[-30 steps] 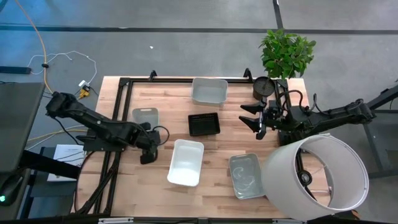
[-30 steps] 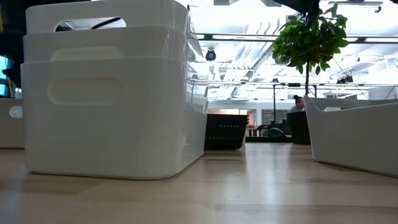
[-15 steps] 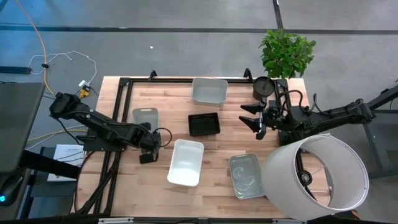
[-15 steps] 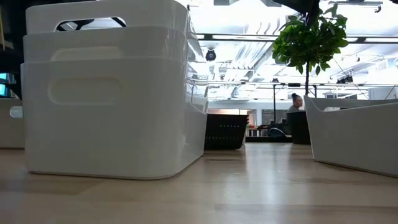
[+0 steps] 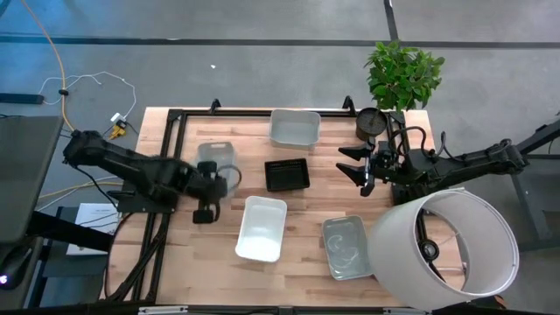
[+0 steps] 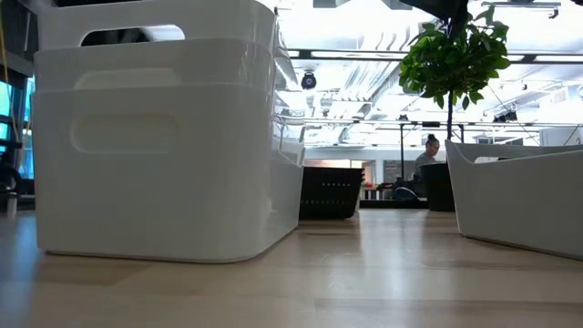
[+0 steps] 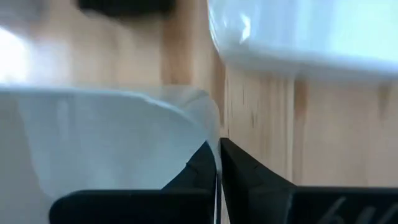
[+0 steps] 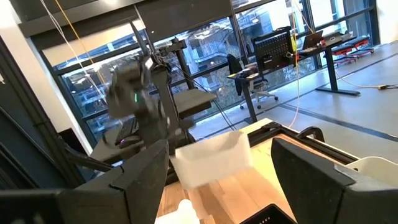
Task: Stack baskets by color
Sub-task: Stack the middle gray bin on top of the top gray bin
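Note:
My left gripper (image 5: pixel 213 175) is shut on a translucent grey basket (image 5: pixel 215 156) and holds it above the table's left part. The right wrist view shows this basket (image 8: pixel 214 155) up in the air. A black slotted basket (image 5: pixel 287 174) rests on its base at mid-table. A grey-white basket (image 5: pixel 295 127) stands at the far edge. Nested white baskets (image 5: pixel 262 227) and a clear basket (image 5: pixel 346 247) sit near the front edge. My right gripper (image 5: pixel 353 164) waits open, held level above the table's right part, with nothing between its fingers. My left gripper pinches the translucent basket's thin side wall (image 7: pixel 215 146) close to a rounded corner, one finger (image 7: pixel 198 167) inside the basket and the other outside. The fingers slant down from above. The basket is lifted clear of the table.
A big white lampshade (image 5: pixel 446 249) covers the near right corner. A round black pot (image 5: pixel 371 122) and a green plant (image 5: pixel 402 74) stand at the far right. A black frame (image 5: pixel 175 118) borders the table's left and far sides. Bare wood lies between the baskets.
My left gripper has taken hold of the translucent basket and gone up with it, rolling a little. The basket stood on the table a second ago. It now hangs clear of the table and has left the low view's left edge.

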Available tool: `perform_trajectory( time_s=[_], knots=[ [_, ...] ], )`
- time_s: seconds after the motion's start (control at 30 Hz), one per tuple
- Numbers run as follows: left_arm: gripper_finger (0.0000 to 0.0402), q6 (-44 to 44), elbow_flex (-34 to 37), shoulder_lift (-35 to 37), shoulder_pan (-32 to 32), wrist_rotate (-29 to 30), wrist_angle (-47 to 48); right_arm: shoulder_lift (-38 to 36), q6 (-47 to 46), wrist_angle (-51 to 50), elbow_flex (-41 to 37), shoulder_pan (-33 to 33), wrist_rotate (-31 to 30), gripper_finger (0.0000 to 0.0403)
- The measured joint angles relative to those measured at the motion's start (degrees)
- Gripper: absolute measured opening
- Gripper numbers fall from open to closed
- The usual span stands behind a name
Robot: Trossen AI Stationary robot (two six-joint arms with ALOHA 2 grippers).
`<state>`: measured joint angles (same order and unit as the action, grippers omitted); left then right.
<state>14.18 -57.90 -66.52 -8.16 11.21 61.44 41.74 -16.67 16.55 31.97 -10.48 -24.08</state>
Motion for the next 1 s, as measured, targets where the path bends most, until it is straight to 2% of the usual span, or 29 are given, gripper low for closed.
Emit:
perform_trajectory(
  time_s=[0.13, 0.27, 0.47, 0.57, 0.67, 0.8, 0.93, 1.0],
  knots=[
    [0.0, -8.41, -10.64, -0.09, 6.05, 1.75, 2.34, -0.02, -1.28, 0.0, 0.0, 0.0, -0.14, 0.027],
    [0.0, -25.94, -19.03, -3.03, 12.79, 6.08, 1.27, 0.0, -1.28, 0.0, 0.0, 0.0, -0.11, 0.027],
    [0.0, -54.17, -27.94, -14.4, 22.37, 5.08, 1.27, -0.02, -0.83, 0.91, 0.0, 0.0, -0.44, 0.027],
    [0.0, -71.04, -29.65, -20.0, 24.36, 4.66, 0.92, -0.01, 0.52, 2.12, 0.0, 0.0, -0.88, 0.027],
    [0.0, -84.77, -29.52, -23.83, 26.04, 1.94, -4.57, 0.0, 2.03, 3.27, 0.02, 0.0, -2.46, 0.027],
    [0.0, -93.12, -29.94, -28.45, 26.77, 2.63, -16.86, 0.49, 3.86, 4.99, 0.09, 0.0, -3.67, 0.027],
    [0.0, -100.85, -29.59, -33.31, 27.02, 7.05, -23.35, 0.82, 4.63, 5.42, 0.09, 0.0, -3.91, 0.027],
    [0.0, -105.95, -29.8, -34.76, 27.57, 9.48, -23.73, 1.06, 4.88, 5.62, 0.09, 0.0, -3.95, 0.027]
  ],
)
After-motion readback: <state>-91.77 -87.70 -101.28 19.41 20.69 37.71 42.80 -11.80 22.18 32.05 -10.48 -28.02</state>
